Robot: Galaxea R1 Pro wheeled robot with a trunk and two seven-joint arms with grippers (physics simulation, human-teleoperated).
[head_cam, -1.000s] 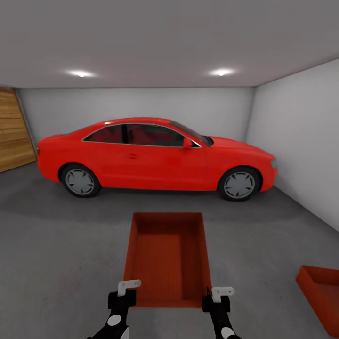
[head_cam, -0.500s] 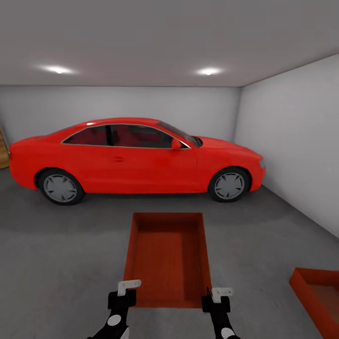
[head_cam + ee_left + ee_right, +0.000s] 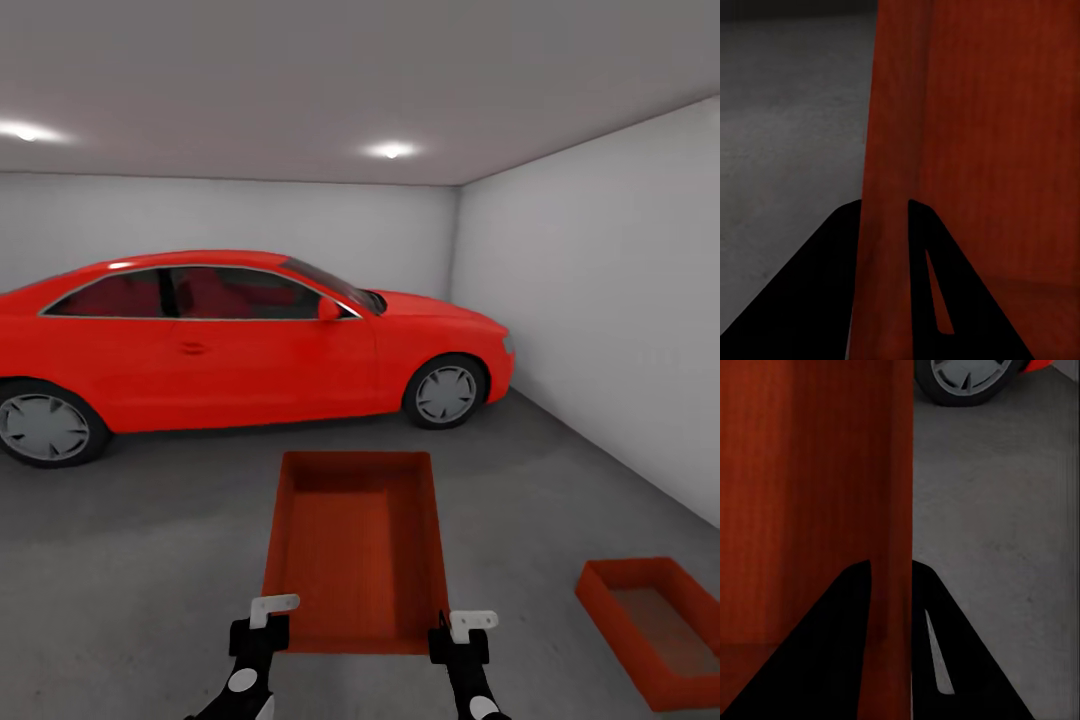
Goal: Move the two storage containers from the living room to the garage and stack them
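I hold one red-orange storage container out in front of me, above the dark grey garage floor. My left gripper is shut on its left wall, one finger on each side. My right gripper is shut on its right wall the same way. The second storage container sits on the floor at the lower right, open and empty.
A glossy red car is parked across the garage ahead, its front wheel near the right wall. In the right wrist view a car wheel shows beyond the bin. Ceiling spotlights shine above.
The whole head view has swung to the right: the car and lights slid left, the wooden door left the picture, and the floor container shows more fully. The held container and both grippers keep their place.
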